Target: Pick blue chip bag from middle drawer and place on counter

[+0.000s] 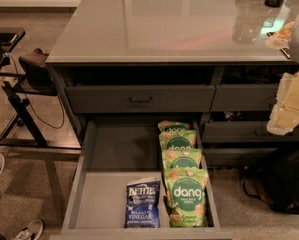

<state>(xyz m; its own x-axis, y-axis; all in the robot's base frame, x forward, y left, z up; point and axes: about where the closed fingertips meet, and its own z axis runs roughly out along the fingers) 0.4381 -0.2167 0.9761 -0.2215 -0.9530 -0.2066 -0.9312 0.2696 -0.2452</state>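
Below the glossy counter (154,24), the blue chip bag (142,205) is seen at the open middle drawer's (106,191) front. Judged light and crushable, it is best pinched by its top band. The gripper (289,106) is held far right; its state cannot be told.

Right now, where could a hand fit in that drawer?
Bare: the middle drawer floor left of and behind the blue chip bag. Crowded: the right side, lined with green bags. The gripper hangs outside, upper right.

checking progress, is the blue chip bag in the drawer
In: blue chip bag lies on middle drawer floor; gripper far right, outside.
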